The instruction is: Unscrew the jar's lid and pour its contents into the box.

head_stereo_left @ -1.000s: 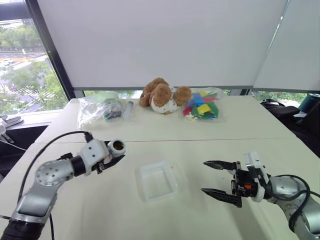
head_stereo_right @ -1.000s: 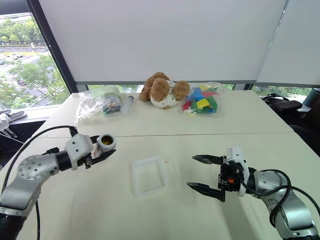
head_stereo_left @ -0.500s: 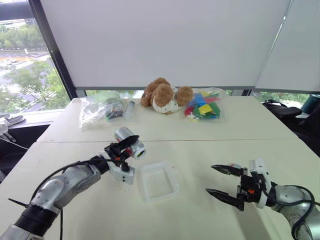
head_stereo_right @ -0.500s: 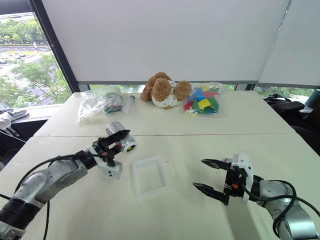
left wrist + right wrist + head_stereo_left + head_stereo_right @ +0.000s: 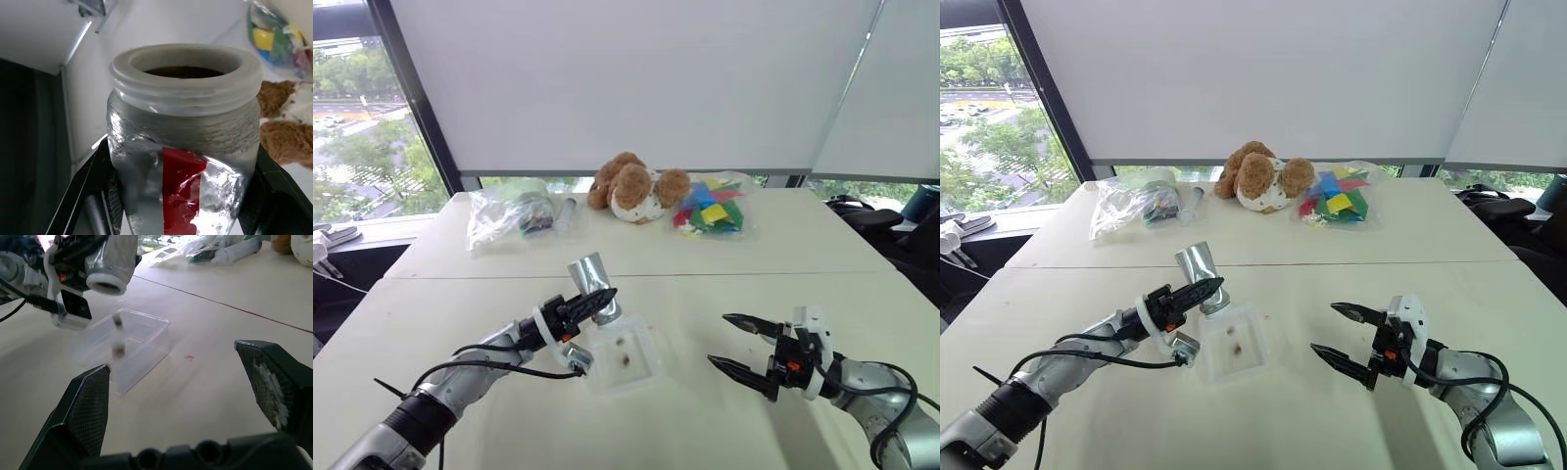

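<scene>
The lid is already off: the jar [image 5: 595, 283], left of centre in the head views, has a bare threaded mouth and is tipped over the box [image 5: 625, 352] on the desk [image 5: 783, 264]. The left gripper [image 5: 590, 305] is clamped on it. A few brown bits [image 5: 623, 351] lie in the box and more are falling. Pouring looks underway, not finished. At lower right the right gripper [image 5: 736, 345] stands wide, empty.

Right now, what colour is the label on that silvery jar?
Red, on the crinkled silvery jar; clearest in the left wrist view.
</scene>
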